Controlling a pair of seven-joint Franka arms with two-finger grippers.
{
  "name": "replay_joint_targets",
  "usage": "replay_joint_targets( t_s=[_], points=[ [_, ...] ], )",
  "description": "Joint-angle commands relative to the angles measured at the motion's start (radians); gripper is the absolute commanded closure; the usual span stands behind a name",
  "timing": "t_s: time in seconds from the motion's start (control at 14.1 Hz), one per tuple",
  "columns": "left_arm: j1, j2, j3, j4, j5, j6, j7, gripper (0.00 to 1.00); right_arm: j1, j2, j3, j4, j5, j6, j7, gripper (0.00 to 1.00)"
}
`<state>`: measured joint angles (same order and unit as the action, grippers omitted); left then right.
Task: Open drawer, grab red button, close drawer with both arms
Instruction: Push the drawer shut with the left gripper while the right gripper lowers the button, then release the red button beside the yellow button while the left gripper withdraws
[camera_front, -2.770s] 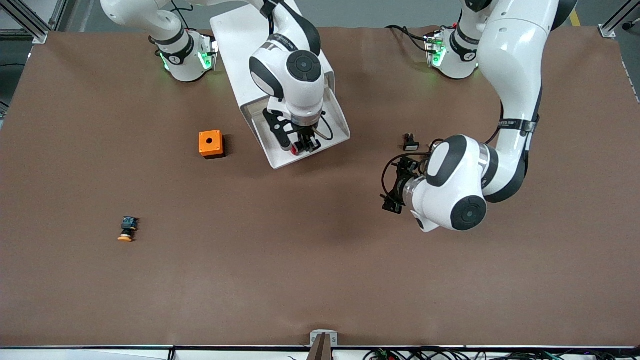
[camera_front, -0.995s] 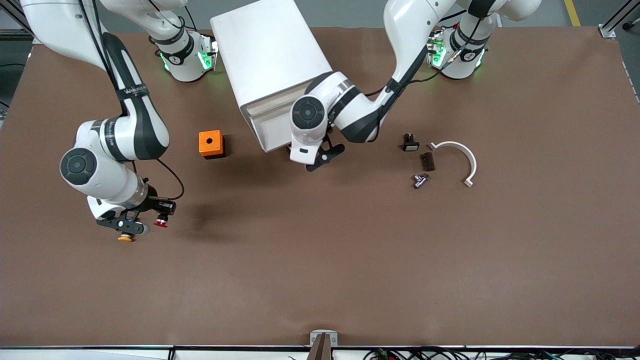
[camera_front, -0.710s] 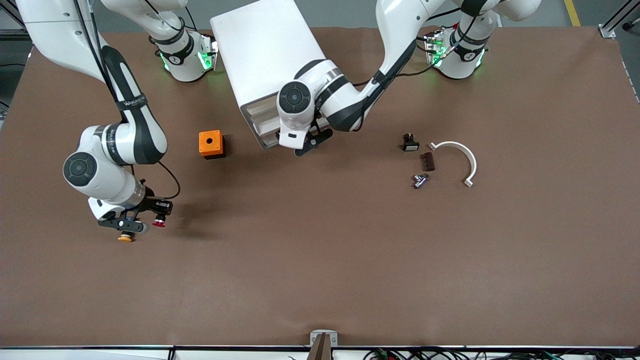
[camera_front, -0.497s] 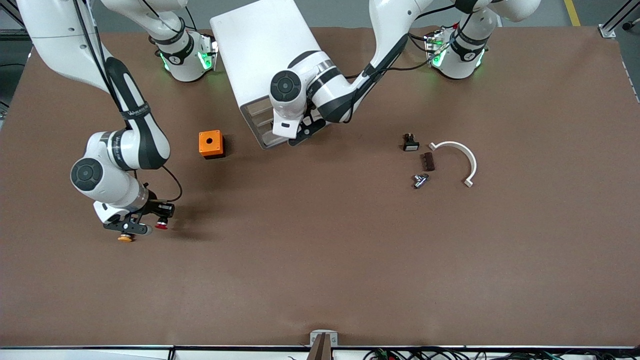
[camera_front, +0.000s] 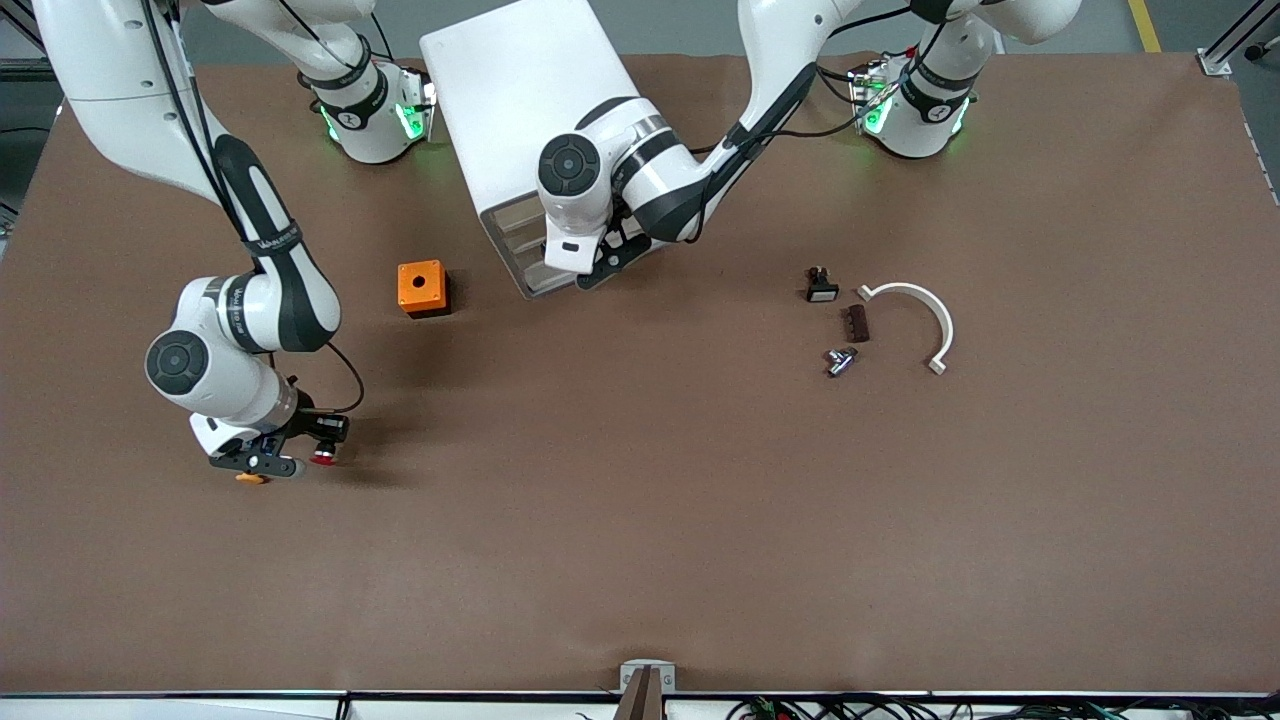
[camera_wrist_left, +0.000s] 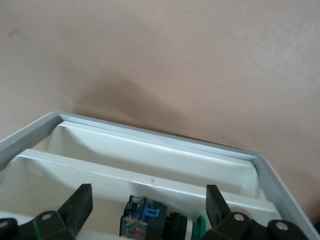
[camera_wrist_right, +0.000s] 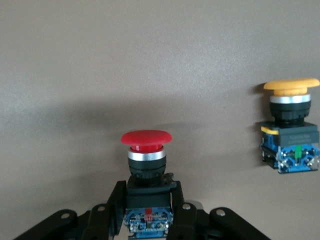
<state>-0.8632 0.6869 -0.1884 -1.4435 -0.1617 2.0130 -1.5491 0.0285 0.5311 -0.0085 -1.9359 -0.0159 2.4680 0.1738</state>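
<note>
The white cabinet (camera_front: 530, 110) stands between the two arm bases. Its uppermost drawer (camera_front: 510, 218) sits pushed in, flush with the lower ones. My left gripper (camera_front: 605, 265) is at the cabinet's front, fingers open and empty. In the left wrist view the gripper (camera_wrist_left: 148, 195) faces white trays, and a green-capped button (camera_wrist_left: 165, 225) lies in one of them. My right gripper (camera_front: 292, 447) is shut on the red-capped button (camera_front: 322, 458), low over the table at the right arm's end. The right wrist view shows the gripper (camera_wrist_right: 148, 205) clamping the button's (camera_wrist_right: 146, 138) black body.
An orange-capped button (camera_front: 250, 478) lies right beside the right gripper and also shows in the right wrist view (camera_wrist_right: 292, 125). An orange box (camera_front: 422, 288) sits near the cabinet. A black part (camera_front: 821, 286), brown piece (camera_front: 855, 323), metal piece (camera_front: 840, 360) and white curved strip (camera_front: 915, 310) lie toward the left arm's end.
My right gripper took the red button out of the open drawer and carried it down beside the orange-capped button. My left hand pushed the drawer in and now rests at the cabinet's front.
</note>
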Motion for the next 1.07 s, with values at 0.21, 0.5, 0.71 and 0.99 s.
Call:
replay_joint_targets(
  t_s=[0.21, 0.5, 0.71, 0.99],
  points=[
    [0.260, -0.121, 0.001, -0.035, 0.148, -0.045, 0.029, 0.00, -0.027, 0.046, 0.019, 0.055, -0.007, 0.019, -0.011, 0.30],
    [0.456, -0.236, 0.003, -0.034, 0.176, -0.140, 0.105, 0.00, -0.039, 0.032, 0.018, 0.066, -0.006, 0.006, -0.013, 0.00],
    [0.576, -0.317, 0.003, -0.031, 0.211, -0.206, 0.262, 0.00, -0.047, -0.035, 0.018, 0.074, -0.006, -0.096, -0.013, 0.00],
    [0.723, -0.411, -0.009, -0.015, 0.231, -0.299, 0.557, 0.00, -0.055, -0.201, 0.019, 0.121, -0.006, -0.381, -0.014, 0.00]
  ],
)
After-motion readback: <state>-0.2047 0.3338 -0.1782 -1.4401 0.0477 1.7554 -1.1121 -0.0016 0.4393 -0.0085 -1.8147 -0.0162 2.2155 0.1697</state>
